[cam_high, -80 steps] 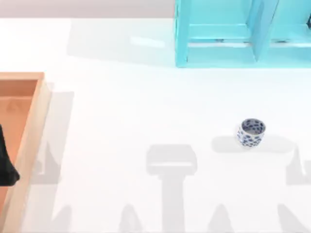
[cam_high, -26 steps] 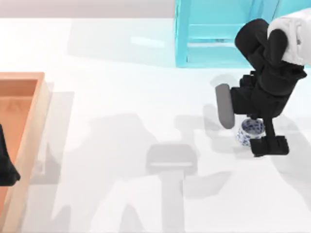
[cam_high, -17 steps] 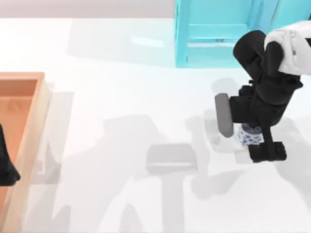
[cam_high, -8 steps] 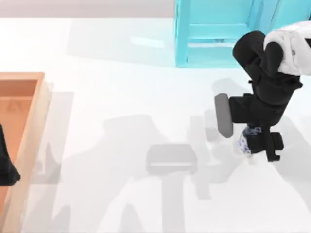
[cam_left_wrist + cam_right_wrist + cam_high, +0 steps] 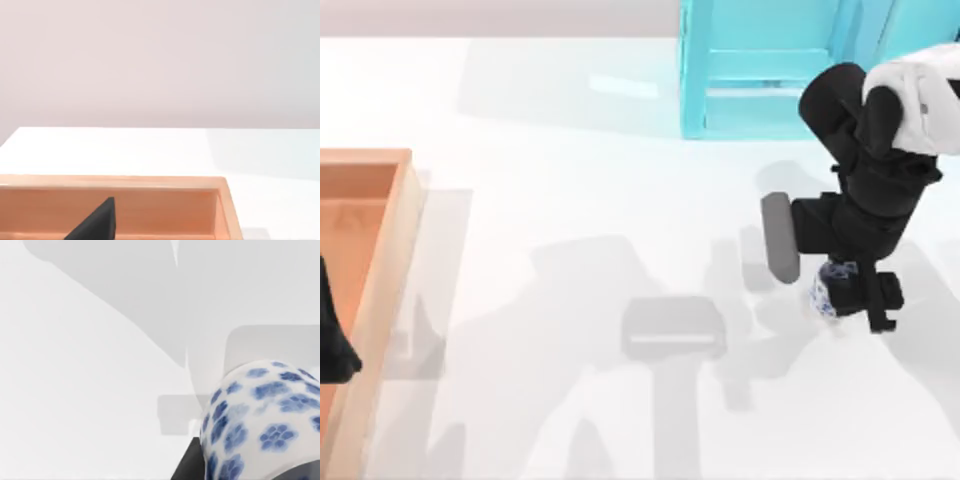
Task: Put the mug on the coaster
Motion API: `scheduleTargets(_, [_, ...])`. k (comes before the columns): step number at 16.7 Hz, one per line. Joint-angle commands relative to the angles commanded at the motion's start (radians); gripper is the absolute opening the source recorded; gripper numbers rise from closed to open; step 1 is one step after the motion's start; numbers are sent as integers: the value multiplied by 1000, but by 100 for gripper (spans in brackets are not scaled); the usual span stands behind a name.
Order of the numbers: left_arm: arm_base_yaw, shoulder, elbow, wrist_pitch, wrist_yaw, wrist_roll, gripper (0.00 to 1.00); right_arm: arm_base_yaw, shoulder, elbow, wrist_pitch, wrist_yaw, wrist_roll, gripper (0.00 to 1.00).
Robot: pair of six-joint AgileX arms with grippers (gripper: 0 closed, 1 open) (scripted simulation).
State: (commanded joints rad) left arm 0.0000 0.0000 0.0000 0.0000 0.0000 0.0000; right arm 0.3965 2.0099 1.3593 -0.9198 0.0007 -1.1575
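Top view, right gripper [image 5: 856, 292] fingers apparently closed on mug [image 5: 827, 291], no readable writing

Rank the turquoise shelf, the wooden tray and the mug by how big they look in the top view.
1. Turquoise shelf, largest, though cut off by the picture's edge.
2. Wooden tray, also cut off, so the order of these two is unsure.
3. Mug, by far smallest, under the right gripper.

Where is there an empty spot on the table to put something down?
The wide white stretch of table between the wooden tray on the left and the right gripper is bare. The near middle is free too. It is crowded on the right, where the gripper sits over the mug, just in front of the turquoise shelf.
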Motion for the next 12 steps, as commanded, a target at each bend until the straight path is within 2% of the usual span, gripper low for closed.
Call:
scheduleTargets(4, [0, 0, 0, 0, 0, 0, 100, -13, -10, -2, -2, 0, 14, 0])
scheduleTargets(6, [0, 0, 0, 0, 0, 0, 100, -55, -40, -17, -13, 0, 70, 0])
scheduleTargets(12, [0, 0, 0, 0, 0, 0, 100, -306, -212, -123, -91, -2, 427, 0])
